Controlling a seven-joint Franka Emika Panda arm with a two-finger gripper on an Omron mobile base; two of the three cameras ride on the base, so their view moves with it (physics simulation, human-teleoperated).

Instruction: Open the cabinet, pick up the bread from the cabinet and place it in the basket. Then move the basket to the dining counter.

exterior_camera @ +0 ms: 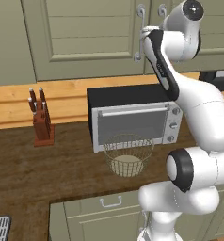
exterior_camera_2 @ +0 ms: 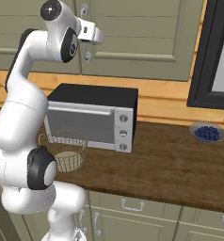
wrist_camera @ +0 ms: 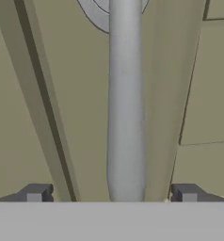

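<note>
I have the hand (wrist_camera: 112,194) raised to the cabinet (exterior_camera: 85,37), its jaws spread wide with the silver handle (wrist_camera: 125,103) running straight between the two fingertips (wrist_camera: 36,193); neither pad looks to be touching the bar yet. From the left base view the hand sits around the middle of the right door's handle, up above the toaster oven (exterior_camera: 135,120).

The handle is rigid, smooth metal, so I judge it slippery: I want to close squarely on the straight stretch, not on the curved end near its mount, and pull along the door's arc, not straight out. The door is tall and panelled, probably stiff on its hinges but not heavy.

The bread must be behind the closed doors; I cannot see it. The wire basket (exterior_camera: 128,154) stands on the wooden surface (exterior_camera: 29,169) just in front of the toaster oven, light and open-topped, likely easy to tip.

Room is tight. The swinging door should clear the toaster oven's top, but my forearm hangs close over it. The knife block (exterior_camera: 42,123) is well off to the left, the bowl of blueberries (exterior_camera_2: 207,132) far right.
</note>
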